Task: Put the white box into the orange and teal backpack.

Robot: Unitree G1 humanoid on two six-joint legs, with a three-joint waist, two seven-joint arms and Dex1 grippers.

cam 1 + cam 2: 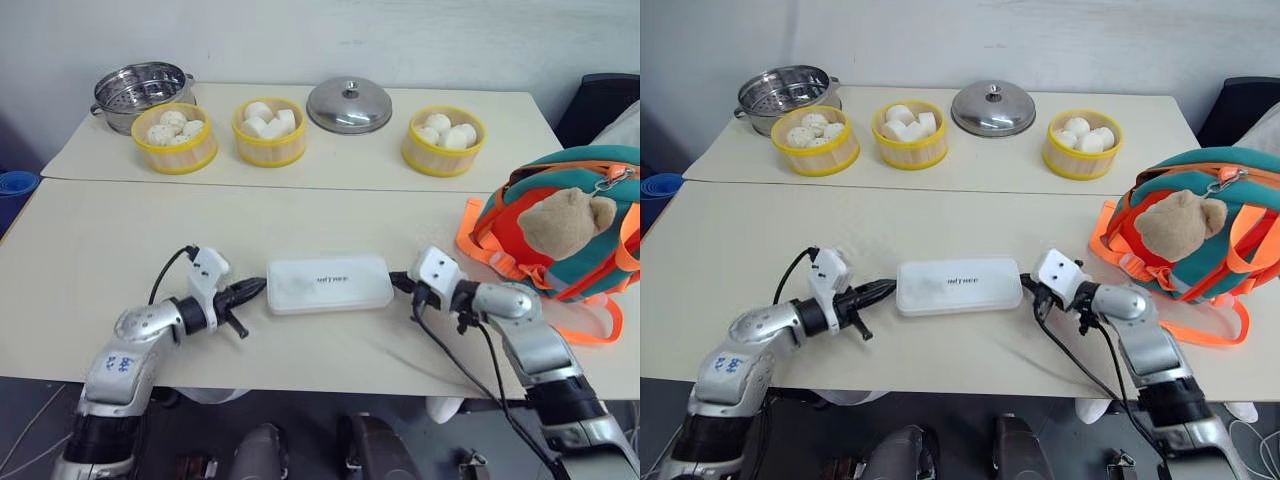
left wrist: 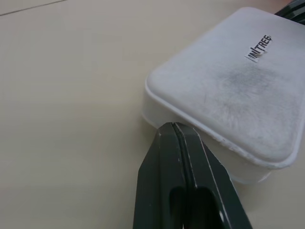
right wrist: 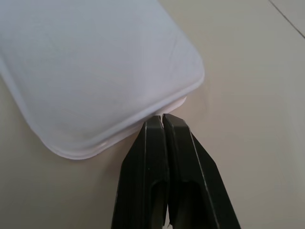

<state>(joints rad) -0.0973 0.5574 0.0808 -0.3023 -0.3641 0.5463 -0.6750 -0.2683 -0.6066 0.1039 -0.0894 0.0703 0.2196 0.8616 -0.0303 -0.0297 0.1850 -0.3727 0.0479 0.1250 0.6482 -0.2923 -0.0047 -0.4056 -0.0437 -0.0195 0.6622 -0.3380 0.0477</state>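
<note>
I have the left gripper point(image 1: 255, 289) and the right gripper point(image 1: 400, 282) both pinched closed and empty, their tips against opposite short ends of the white box point(image 1: 329, 284). It lies flat on the table point(image 1: 90, 250), the orange and teal backpack point(image 1: 560, 225) resting near its right end.

Two cream tables point(image 1: 150, 250) stand pushed together — their seam runs crosswise. Behind the far table rises a plain white wall point(image 1: 300, 40). A dark chair point(image 1: 600, 105) stands off that table's right corner.
</note>
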